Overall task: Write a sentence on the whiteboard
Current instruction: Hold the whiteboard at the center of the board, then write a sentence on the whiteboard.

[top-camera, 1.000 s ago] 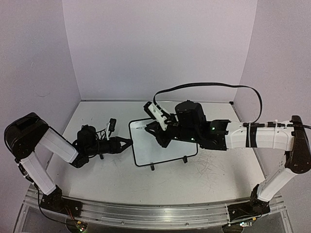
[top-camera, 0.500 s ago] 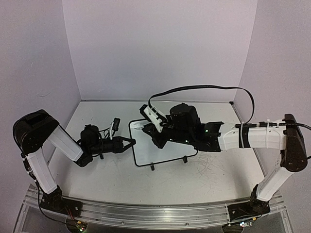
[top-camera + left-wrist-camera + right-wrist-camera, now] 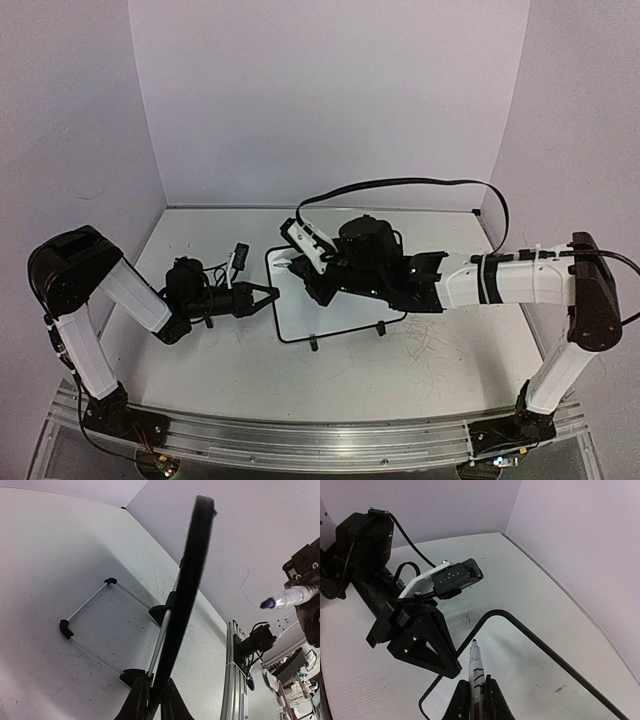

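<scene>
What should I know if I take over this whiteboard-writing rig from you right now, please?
Left gripper: shut on the left frame edge of the whiteboard, steadying it.
Right gripper: shut on the marker, uncapped, its tip over the board's upper left corner; in the left wrist view the tip looks clear of the surface.
Board: propped on its wire stand.
Done: board gripped, marker in hand and lined up.
Left: the whole sentence; no blue writing shows on the visible part of the board.
</scene>
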You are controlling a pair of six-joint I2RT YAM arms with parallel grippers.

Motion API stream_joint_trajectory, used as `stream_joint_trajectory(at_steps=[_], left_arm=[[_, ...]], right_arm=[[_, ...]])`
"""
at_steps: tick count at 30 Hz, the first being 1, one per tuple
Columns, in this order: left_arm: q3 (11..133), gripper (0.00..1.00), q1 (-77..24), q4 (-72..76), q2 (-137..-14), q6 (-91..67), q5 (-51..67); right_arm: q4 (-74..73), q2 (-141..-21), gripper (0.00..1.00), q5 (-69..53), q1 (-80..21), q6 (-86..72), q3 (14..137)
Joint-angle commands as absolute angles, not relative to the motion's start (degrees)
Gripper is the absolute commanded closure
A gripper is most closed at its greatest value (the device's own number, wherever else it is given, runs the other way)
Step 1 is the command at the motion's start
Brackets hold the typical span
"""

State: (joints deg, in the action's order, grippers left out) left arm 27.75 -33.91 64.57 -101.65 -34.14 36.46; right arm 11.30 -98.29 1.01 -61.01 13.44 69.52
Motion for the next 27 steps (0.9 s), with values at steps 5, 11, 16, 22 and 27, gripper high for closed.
stream_joint_trajectory(at_steps=[5, 11, 16, 22, 27], left_arm=[[27.84, 0.95, -33.59, 66.98, -101.95, -32.25, 37.08], [27.37, 0.98, -33.58, 66.97, -102.39, -31.37, 36.98], [27.11, 1.00, -33.59, 67.00, -102.67, -30.95, 37.00], [26.41, 1.00, -33.58, 66.81, -102.08, -30.76, 36.75], [26.41, 1.00, -33.57, 66.76, -101.80, -30.85, 36.86]], right_arm=[[15.93, -99.58, 1.00, 5.26, -61.94, 13.47, 71.89], [17.30, -99.56, 1.00, 7.36, -61.96, 13.09, 71.28], [17.30, -100.14, 1.00, 7.28, -61.96, 12.91, 71.53], [17.31, -100.39, 1.00, 7.73, -61.96, 13.18, 71.67], [17.31, -100.70, 1.00, 7.69, -61.96, 13.10, 71.80]])
